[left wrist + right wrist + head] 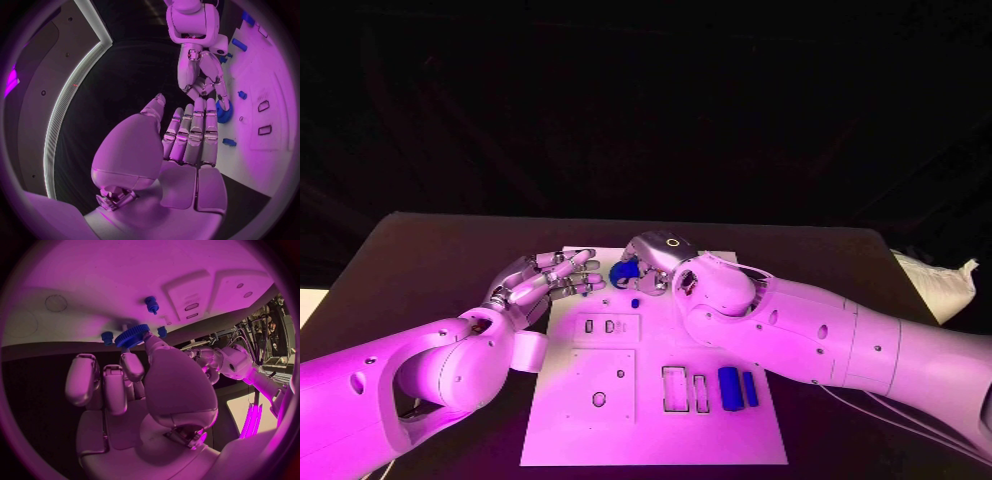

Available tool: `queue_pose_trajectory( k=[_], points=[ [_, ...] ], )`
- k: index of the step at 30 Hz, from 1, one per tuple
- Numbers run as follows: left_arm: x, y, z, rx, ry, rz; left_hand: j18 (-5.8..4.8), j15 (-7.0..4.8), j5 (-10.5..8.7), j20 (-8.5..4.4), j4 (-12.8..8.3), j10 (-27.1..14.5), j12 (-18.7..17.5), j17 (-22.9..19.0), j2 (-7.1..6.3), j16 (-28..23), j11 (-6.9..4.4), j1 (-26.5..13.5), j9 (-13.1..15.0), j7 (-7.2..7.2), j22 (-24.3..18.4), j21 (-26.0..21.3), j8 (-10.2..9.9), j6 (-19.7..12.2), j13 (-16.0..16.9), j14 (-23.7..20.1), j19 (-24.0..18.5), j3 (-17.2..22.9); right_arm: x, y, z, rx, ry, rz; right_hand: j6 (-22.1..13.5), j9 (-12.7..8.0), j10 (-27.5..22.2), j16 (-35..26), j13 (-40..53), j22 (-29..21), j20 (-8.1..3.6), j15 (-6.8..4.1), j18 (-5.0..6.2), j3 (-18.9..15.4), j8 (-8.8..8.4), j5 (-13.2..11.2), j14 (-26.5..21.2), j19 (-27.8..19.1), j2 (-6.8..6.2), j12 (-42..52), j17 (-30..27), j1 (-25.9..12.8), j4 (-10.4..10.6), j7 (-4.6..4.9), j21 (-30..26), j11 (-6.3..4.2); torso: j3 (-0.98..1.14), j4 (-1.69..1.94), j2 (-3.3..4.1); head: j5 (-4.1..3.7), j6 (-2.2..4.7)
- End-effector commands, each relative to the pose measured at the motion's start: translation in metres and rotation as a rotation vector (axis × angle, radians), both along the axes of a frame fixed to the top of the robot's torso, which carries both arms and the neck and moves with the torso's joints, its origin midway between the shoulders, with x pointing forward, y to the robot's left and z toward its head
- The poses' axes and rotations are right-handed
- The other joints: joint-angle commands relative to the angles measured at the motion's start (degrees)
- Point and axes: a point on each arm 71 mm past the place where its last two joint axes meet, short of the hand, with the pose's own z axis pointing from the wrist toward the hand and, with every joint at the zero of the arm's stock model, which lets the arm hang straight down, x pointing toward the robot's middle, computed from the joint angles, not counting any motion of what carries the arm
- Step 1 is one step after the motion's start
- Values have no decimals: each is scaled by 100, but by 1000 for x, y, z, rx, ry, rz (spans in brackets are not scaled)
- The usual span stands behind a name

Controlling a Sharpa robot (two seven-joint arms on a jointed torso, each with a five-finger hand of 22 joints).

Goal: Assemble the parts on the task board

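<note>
Two silver hands meet at far end of white task board [574,420]. Right hand [655,262] pinches blue toothed plastic gear [625,271]; left hand [548,282] beside it, holding nothing, fingers extended. Keep gear level, lower straight, seat gently.

Magenta light covers the whole scene. In the head view the task board [653,420] and both arms are brightly lit, while the background beyond the table [430,250] is near black. The wrist views are circular fisheye pictures in dark frames; straight edges bend toward the rim. The left hand [187,140] casts soft shadows.
</note>
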Motion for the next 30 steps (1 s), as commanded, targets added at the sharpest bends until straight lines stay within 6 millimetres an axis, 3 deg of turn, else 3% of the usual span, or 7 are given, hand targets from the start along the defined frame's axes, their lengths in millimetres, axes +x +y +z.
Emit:
queue_pose_trajectory(
  k=[1,6,13,22,30],
  points=[
    [-1,-3,2,-18,-7,-19,66,9,-17,20,-35,-25,28,-9,48,-33,-9,24,8,152,-10,-34,29,-31,-6,16,-20,3,0,0,-2,-28,5,-4,-37,-10,-37,-2,-1,-2,47,29,-106,-16,-34,-32,379,-11,-15,-26,359,-99,80,1,11,-2,5,-6,4,4,4],
    [-1,-3,2,-19,-6,-19,66,9,-17,20,-35,-25,28,-9,48,-33,-9,24,8,152,-10,-34,29,-31,-6,16,-20,3,0,-1,-3,-36,16,-10,-33,-6,-38,-9,-1,-9,53,33,-103,-54,-25,25,377,-20,-80,-51,353,-336,255,-3,7,1,2,-3,1,1,2],
    [-1,-2,2,-18,-6,-18,66,9,-17,20,-35,-25,28,-9,48,-33,-9,24,8,152,-10,-34,29,-31,-6,16,-20,3,2,-4,-4,-46,27,-26,-15,0,-33,-5,8,-2,52,30,-104,-9,-19,46,378,-18,-33,-48,360,-331,243,-9,11,-6,5,-4,0,0,9],
    [-1,-2,2,-19,-6,-18,66,9,-17,20,-35,-25,28,-9,48,-33,-9,24,8,152,-10,-34,29,-31,-6,16,-20,3,3,-7,-6,-56,35,-42,79,25,-7,15,52,52,41,15,-113,95,4,73,387,5,120,-11,398,-314,215,-31,42,-25,1,1,1,13,-1],
    [-1,-2,2,-18,-6,-16,66,9,-17,20,-35,-25,28,-9,48,-33,-9,24,8,152,-10,-34,29,-31,-6,16,-20,3,2,-7,-1,-10,-1,-35,90,28,5,26,75,57,37,12,-114,113,3,91,391,7,121,15,417,-285,188,-34,45,-29,0,0,1,41,-7]
  ],
)
